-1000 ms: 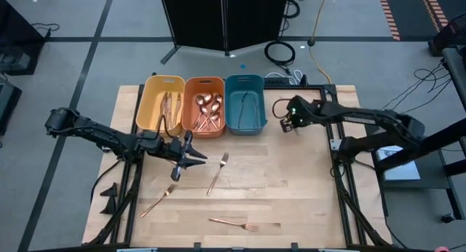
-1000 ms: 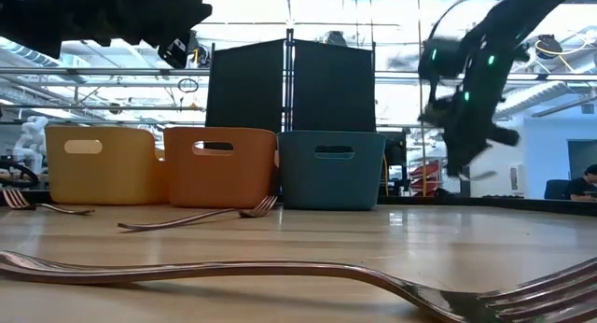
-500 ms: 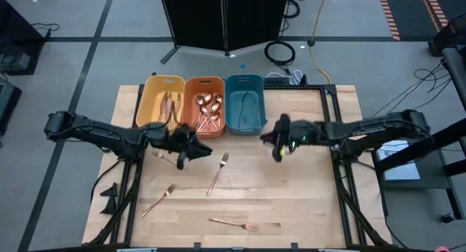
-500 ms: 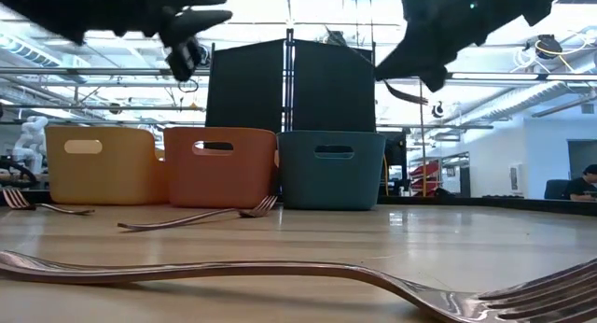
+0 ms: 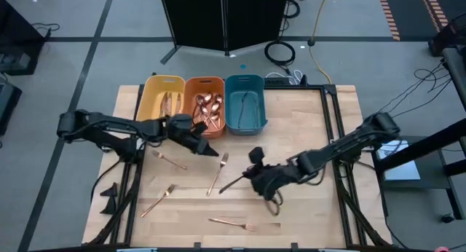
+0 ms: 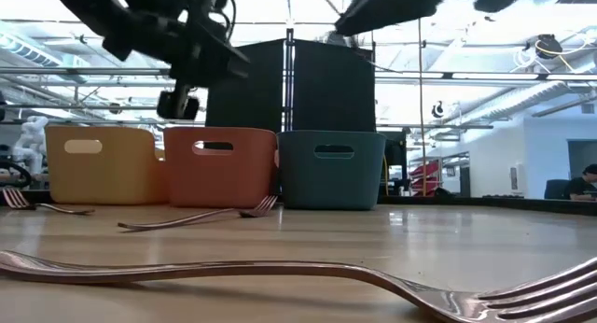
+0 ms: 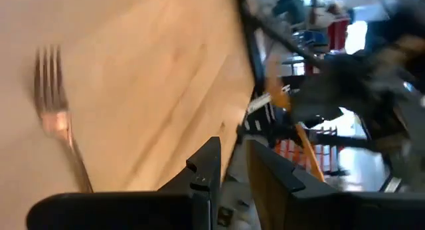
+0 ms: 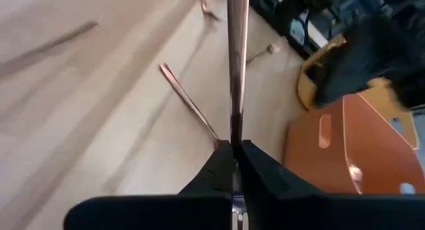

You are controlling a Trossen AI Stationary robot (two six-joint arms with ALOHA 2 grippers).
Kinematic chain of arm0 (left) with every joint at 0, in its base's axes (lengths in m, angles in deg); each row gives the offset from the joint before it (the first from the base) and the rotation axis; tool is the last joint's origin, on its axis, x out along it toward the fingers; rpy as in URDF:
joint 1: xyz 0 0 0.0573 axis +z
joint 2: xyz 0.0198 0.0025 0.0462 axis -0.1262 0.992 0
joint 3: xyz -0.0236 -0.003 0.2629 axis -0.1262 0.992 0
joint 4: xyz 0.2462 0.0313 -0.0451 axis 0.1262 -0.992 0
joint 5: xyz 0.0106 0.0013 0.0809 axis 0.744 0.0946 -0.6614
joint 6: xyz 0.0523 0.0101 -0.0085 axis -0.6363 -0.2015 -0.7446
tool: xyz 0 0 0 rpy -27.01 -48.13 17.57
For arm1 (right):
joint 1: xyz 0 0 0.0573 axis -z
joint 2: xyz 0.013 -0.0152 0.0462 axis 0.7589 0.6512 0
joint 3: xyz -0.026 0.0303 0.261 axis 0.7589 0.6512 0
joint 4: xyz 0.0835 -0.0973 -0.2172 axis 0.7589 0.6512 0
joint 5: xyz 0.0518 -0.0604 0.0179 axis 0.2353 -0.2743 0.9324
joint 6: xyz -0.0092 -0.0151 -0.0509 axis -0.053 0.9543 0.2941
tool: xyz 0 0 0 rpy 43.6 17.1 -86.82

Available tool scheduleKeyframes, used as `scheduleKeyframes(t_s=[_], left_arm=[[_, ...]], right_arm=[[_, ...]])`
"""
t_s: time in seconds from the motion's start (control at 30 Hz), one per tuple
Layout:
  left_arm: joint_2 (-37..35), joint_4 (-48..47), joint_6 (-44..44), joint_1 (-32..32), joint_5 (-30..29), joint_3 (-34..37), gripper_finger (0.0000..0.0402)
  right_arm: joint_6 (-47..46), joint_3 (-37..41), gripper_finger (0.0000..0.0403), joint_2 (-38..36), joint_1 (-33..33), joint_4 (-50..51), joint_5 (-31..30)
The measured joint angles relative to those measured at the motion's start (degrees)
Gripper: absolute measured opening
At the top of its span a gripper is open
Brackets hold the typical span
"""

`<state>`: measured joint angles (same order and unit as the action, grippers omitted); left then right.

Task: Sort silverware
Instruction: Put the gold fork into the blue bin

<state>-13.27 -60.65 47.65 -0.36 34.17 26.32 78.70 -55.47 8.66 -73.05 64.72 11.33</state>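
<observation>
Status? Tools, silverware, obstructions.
Right tool shut on copper utensil, over mid-table. Left tool open, empty, near orange bin. Four forks loose on table; nothing seen blocking.
</observation>
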Motion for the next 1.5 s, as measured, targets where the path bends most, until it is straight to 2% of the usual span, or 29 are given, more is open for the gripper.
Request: scheduleKeyframes(t_s=[0.1,0.27,0.43,0.8,1.5], left_arm=[[3.42,-0.02,7.13,-1.90,1.45,0.00,0.0068],[6.44,2.93,7.85,-5.35,2.64,0.02,0.0068],[6.74,6.52,7.84,-6.98,2.18,0.00,0.0068],[6.81,6.80,7.79,-9.14,-0.31,0.00,0.0068],[6.81,5.69,5.77,-10.79,-0.55,0.02,0.0068]], right_arm=[[0.10,-7.48,0.0001,5.77,-0.73,7.21,-1.85],[2.34,-16.77,0.0001,14.49,-1.39,15.87,-3.10],[5.34,-20.93,0.0001,19.58,-1.11,17.49,-3.24],[6.91,-21.41,0.0001,20.61,1.17,13.92,-2.85],[9.93,-21.39,0.0001,20.60,4.82,10.17,-1.94]])
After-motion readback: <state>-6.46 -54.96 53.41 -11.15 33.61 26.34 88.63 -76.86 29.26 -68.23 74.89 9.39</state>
